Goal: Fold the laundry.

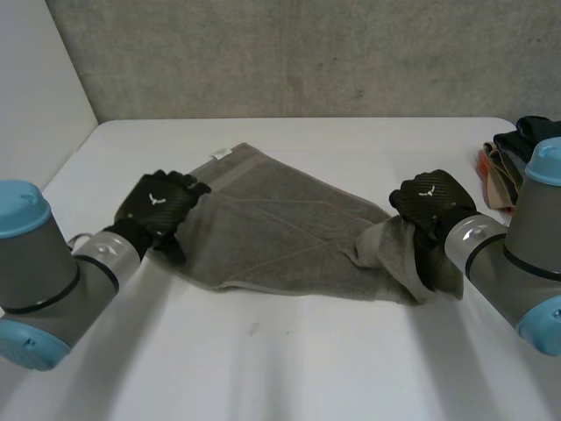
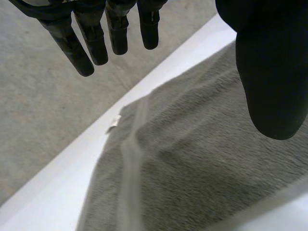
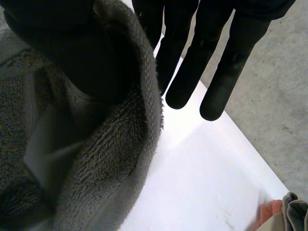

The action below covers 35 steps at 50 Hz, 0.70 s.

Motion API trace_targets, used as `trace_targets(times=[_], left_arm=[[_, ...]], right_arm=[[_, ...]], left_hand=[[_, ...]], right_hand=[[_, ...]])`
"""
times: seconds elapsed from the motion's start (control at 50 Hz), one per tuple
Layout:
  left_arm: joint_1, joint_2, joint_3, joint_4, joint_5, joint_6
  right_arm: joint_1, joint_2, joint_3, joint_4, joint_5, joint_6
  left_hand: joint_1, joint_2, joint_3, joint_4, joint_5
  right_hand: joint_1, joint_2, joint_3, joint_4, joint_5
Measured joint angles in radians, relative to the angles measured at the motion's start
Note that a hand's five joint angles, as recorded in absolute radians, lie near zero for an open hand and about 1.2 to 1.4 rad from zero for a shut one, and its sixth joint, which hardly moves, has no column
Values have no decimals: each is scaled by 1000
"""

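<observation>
Fingers (image 2: 94,45) of the left hand (image 1: 158,203) are straight and spread, well apart from the thumb (image 2: 269,72), holding nothing; the left wrist view puts the grey towel (image 1: 280,232) under the palm. In the head view this hand sits at the towel's left edge. The left wrist view adds detail: a flat woven band runs along the towel near that edge, and one small white label (image 2: 114,122) projects from the hem onto the white worktop (image 1: 263,351). The right hand (image 1: 429,200) is at the towel's right end. In the right wrist view its fingers (image 3: 185,72) are straight, with bare worktop visible between them, while a thick fold of terry hangs over the thumb (image 3: 43,24); the towel's end is held there. The head view shows that end bunched and raised around the right hand, with the rest of the towel lying flat and creased, set diagonally across the middle of the worktop. Count: two hands, one towel, one label, one pile of clothing (image 1: 513,162). The pile, with dark, orange and beige pieces, lies at the worktop's right edge, well apart from the towel.
</observation>
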Motion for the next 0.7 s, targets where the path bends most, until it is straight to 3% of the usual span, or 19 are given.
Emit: trace_targets(times=[0.14,0.22,0.34,0.46,0.7], left_arm=[[77,-16,111,-54,18,0],[160,-89,242,-163,87,23],[271,-243,457,-368,222,125],[338,-400,643,-521,302,265],[342,-527,716,-473,363,334]], right_arm=[[5,-12,6,-6,-1,11],[3,-5,8,-12,-1,10],[0,18,9,-21,0,7],[-1,46,8,-29,3,3],[3,100,3,-40,8,-35]], left_hand=[[101,89,85,98,95],[121,118,120,130,129],[121,128,131,141,140],[121,128,131,141,140],[165,165,169,176,179]], right_hand=[[0,0,0,0,0],[0,0,0,0,0],[0,0,0,0,0],[0,0,0,0,0],[0,0,0,0,0]])
